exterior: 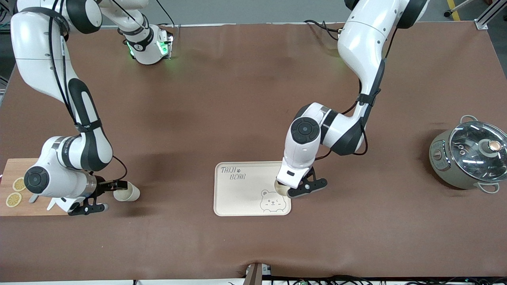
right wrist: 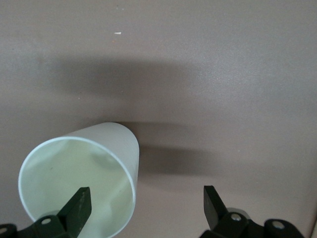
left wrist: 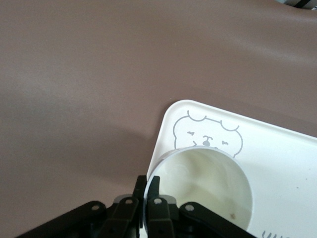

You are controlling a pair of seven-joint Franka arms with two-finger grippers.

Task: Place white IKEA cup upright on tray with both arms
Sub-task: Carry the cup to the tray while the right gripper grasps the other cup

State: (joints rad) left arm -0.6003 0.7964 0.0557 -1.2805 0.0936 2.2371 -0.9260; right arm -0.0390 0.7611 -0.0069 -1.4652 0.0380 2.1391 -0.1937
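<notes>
cream tray (exterior: 237, 194), grey bear drawing (exterior: 272, 202)

A high front camera faces both robots across the table (exterior: 245, 99). Each wrist camera looks closely down at its own cup; front and left wrist views share the tray (exterior: 237, 198) (left wrist: 277, 144).

You have the tray (exterior: 237, 196) mid-surface (exterior: 245, 118) with one cup (exterior: 280, 187) held over its edge toward the left arm's end, a pot (exterior: 467, 154) at that end, and a second cup (exterior: 126, 192) lying beside the cutting board (exterior: 12, 209) at the right arm's end.
</notes>
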